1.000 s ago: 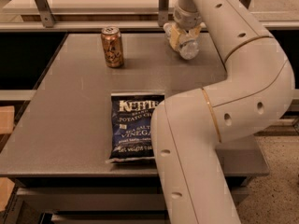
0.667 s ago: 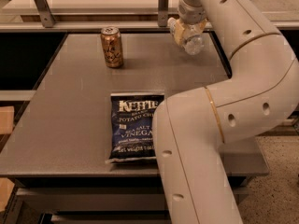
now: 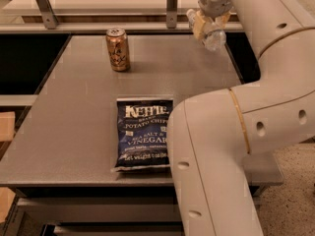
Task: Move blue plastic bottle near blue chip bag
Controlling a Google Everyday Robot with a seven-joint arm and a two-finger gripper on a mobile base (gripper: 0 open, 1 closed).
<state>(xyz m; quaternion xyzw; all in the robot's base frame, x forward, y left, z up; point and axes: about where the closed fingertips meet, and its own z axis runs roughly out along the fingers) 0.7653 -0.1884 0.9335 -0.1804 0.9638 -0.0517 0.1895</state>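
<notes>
Hanging tilted at the far right corner of the table (image 3: 74, 107), the blue plastic bottle (image 3: 214, 35) is pinched between the pale fingers (image 3: 199, 27) of the gripper (image 3: 210, 24), which closes on its upper part from above so that only the clear rounded lower end shows below the pads. That lower end is raised off the grey surface. The gripper sits at the end of the white arm (image 3: 275, 58), which reaches in from the right, bends at a thick elbow and fills the near right part of the view, covering the right edge of the table there. The blue chip bag (image 3: 142, 134) lies flat near the front edge of the table, lettering up, well apart from the bottle and with its right side meeting the outline of the arm. A gold-brown soda can (image 3: 117, 49) stands upright toward the far left of the table, well apart from both the bag and the bottle. Behind the table runs a light shelf with metal posts (image 3: 171, 4).
</notes>
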